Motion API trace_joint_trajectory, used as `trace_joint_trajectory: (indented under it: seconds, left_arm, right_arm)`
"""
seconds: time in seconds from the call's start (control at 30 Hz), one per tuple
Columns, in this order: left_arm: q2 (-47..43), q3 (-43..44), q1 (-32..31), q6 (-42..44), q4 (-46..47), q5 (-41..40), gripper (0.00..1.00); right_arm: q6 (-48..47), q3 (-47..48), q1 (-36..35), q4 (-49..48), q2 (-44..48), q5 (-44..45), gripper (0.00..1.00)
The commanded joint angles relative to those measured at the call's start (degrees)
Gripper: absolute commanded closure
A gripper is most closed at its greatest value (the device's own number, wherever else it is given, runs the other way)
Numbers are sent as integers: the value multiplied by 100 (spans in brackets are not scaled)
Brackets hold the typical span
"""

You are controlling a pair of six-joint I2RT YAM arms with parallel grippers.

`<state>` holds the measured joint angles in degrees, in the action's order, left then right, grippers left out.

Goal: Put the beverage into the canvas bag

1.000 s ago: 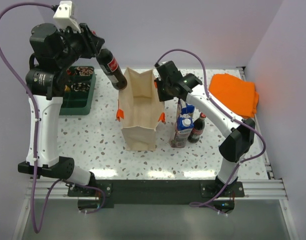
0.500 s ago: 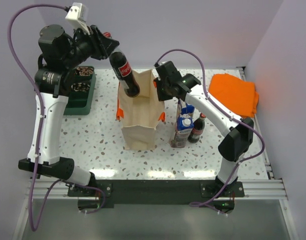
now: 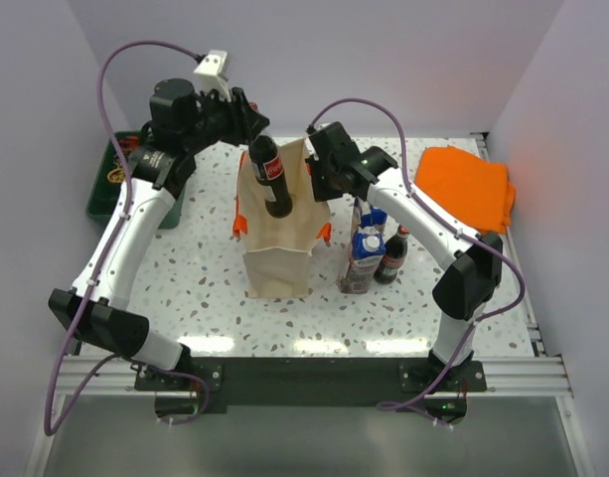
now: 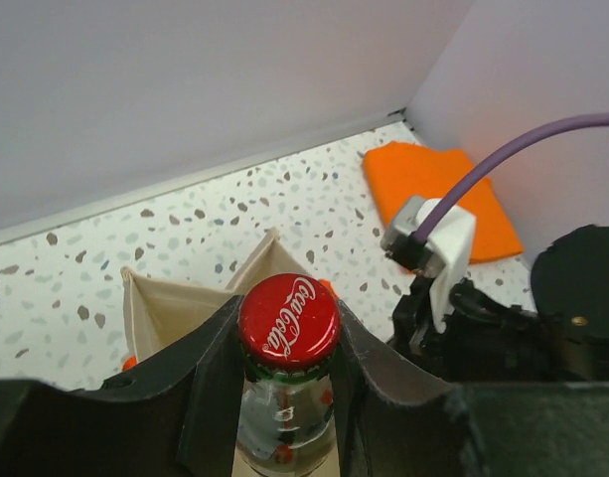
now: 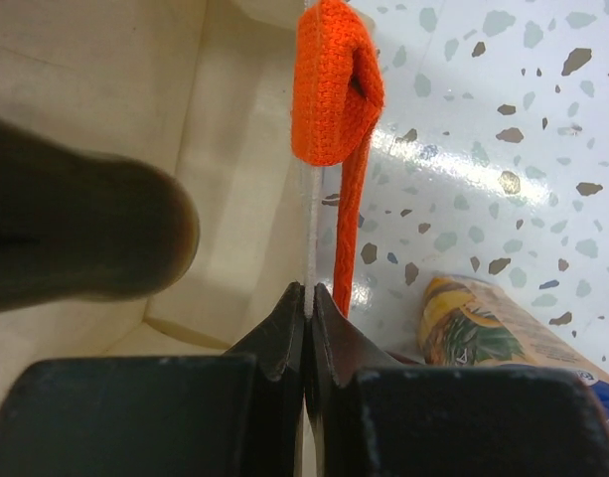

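The beverage (image 3: 272, 177) is a dark cola bottle with a red cap (image 4: 289, 315). My left gripper (image 3: 256, 142) is shut on its neck just under the cap, fingers (image 4: 210, 370) on either side. The bottle hangs tilted, its base over the open mouth of the canvas bag (image 3: 276, 243), a tall beige tote standing upright mid-table. My right gripper (image 3: 322, 182) is shut on the bag's right rim (image 5: 309, 224), next to an orange handle (image 5: 334, 89). The bottle's base (image 5: 76, 234) shows as a dark blur inside the bag opening.
A blue-and-white carton (image 3: 364, 253) and a small dark bottle (image 3: 391, 256) stand just right of the bag. A folded orange cloth (image 3: 466, 187) lies at the back right. A green tray (image 3: 103, 189) sits at the back left, partly behind the left arm.
The left arm has swung right with the bottle, from beside the bag's left rim to over its mouth. The right gripper has kept its hold on the rim.
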<state>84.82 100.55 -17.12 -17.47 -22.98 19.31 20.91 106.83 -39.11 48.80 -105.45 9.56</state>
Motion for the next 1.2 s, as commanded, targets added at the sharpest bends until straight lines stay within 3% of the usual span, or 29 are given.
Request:
trace_joint_trajectory:
  seconds: [0.0, 0.2, 0.47, 0.7, 1.17]
  left_arm:
    - [-229, -53, -291, 112, 1850, -533, 100]
    - [-193, -500, -704, 420, 2210, -1218, 100]
    - [-387, -1730, -1415, 1026, 3561, -2422, 100]
    - [-642, -2698, -1583, 1273, 4697, -3520, 100]
    - [-475, -3244, -1619, 1352, 5866, -4031, 100]
  right_arm:
    - [71, 189, -44, 60, -46, 2, 100]
    - [-8, 321, -105, 130, -72, 54, 100]
    - [-34, 497, -123, 218, -55, 55, 100]
    - [-34, 541, -123, 253, -55, 2, 100]
    - [-43, 550, -123, 297, -99, -42, 100]
